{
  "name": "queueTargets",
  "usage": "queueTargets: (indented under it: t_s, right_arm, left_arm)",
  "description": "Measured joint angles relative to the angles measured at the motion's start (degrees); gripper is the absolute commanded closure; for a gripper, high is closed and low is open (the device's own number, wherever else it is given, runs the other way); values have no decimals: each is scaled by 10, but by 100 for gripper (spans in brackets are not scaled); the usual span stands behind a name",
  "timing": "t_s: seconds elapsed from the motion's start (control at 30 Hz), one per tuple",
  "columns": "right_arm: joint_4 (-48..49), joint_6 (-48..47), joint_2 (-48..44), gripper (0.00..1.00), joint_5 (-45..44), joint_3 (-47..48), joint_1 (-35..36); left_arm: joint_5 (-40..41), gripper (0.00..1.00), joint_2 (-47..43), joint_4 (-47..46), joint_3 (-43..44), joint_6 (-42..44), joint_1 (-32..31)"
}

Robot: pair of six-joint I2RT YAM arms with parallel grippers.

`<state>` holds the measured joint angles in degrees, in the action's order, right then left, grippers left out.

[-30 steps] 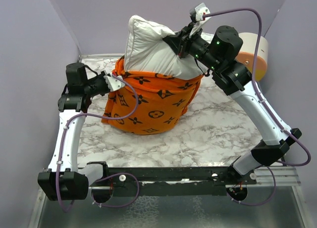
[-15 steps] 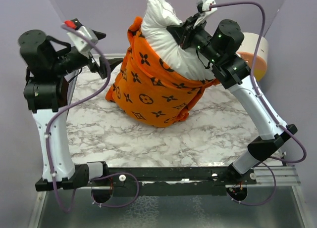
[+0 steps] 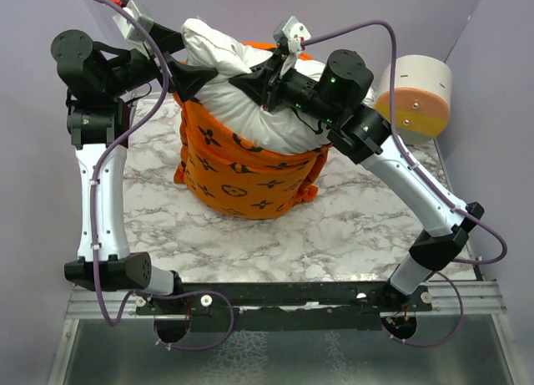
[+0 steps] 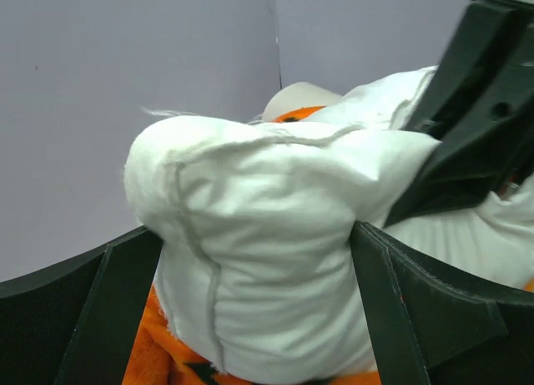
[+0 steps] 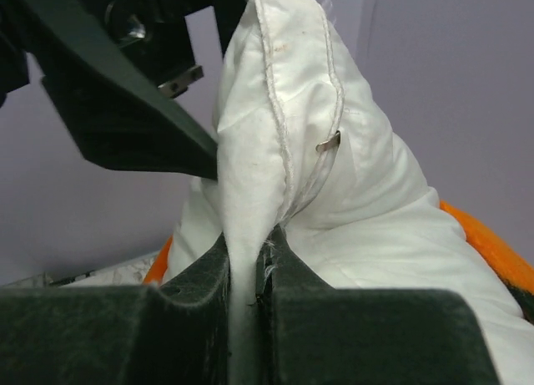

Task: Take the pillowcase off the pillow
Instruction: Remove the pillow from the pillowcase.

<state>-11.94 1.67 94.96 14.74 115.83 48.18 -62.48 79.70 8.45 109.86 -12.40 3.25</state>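
The pillow (image 3: 242,118) stands on the marble table (image 3: 350,226), top half bare and lower half sunk in the orange monogrammed pillowcase (image 3: 250,180), so roughly half the stripping looks left. The wrist and top views show the grips. The right gripper (image 5: 248,276) pinches the pillow's seam tight, while the left gripper (image 4: 254,235) gapes wide astride another corner.

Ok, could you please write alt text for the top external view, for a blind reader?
A white pillow stands on a marbled table, its lower half inside an orange patterned pillowcase. The right end effector pinches the pillow's top edge; the left end effector is open around a corner.
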Motion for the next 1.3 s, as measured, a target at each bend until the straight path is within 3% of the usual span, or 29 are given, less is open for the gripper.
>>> queueTargets:
  t_s: [0.27,0.3,0.33,0.4,0.43,0.47,0.5,0.53,0.7,0.9,1.07,1.3]
  right_arm:
    - [1,-20,15,99,65,8,3]
    - [0,-20,16,96,72,10,3]
    - [0,-20,17,88,79,13,3]
    - [-2,-18,20,49,88,20,3]
    - [-2,-10,23,35,89,22,3]
    - [0,-3,23,28,90,22,3]
    - [2,-1,23,25,90,21,3]
    - [16,14,15,23,81,8,4]
    - [84,57,-91,19,40,-147,-14]
    - [143,123,-293,17,-12,-364,-64]
    - [174,168,-446,17,-64,-562,-78]
    - [184,197,-447,31,-109,-698,-96]
  left_arm:
    - [25,1,13,2,-5,13,0]
    - [24,5,11,2,-5,14,0]
    - [20,14,9,0,-5,12,-2]
    - [9,41,9,-4,-10,2,-8]
    - [4,67,10,-5,-13,-1,-12]
    - [2,85,12,-4,-18,-7,-21]
    - [2,97,14,-2,-22,-8,-29]
    - [5,100,17,0,-25,-5,-36]
    - [69,100,28,44,-6,38,-56]
    - [170,100,47,119,67,88,-64]
    - [246,100,54,153,77,120,-59]
    - [259,100,48,165,69,137,-56]
